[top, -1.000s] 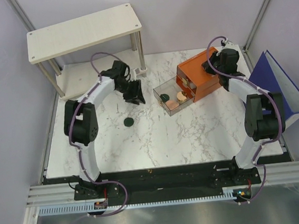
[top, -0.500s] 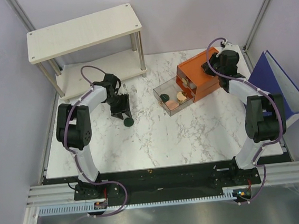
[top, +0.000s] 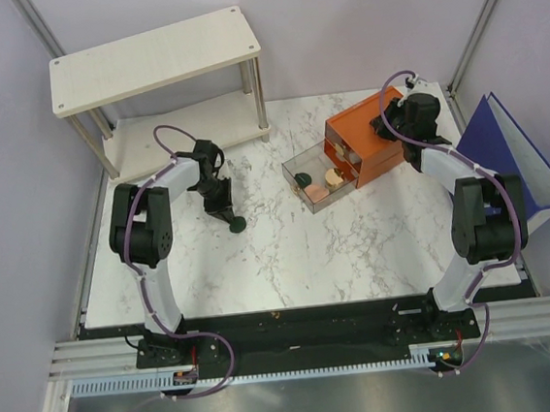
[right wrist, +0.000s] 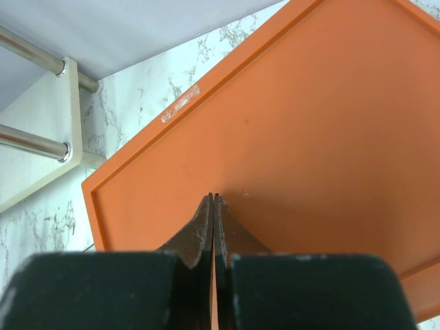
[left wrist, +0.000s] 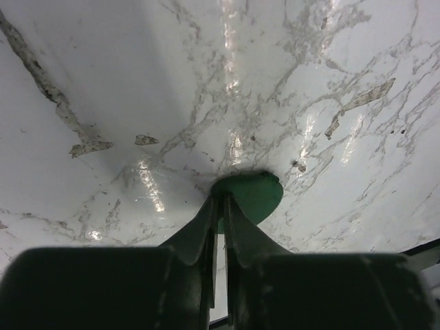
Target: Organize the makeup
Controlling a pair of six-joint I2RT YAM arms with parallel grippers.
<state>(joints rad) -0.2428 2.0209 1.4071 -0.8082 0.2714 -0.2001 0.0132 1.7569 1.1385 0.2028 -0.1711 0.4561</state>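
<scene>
Item: dark green disc (left wrist: 251,192), flat on table (left wrist: 137,82). My left gripper (left wrist: 221,202), wide a moment ago, now sits narrowed to a slit at its edge; hold unconfirmed, drawer (top: 292,171) transfer pending.

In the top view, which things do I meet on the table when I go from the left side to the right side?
White shelf → dark green disc → clear drawer → orange box → blue folder.
</scene>
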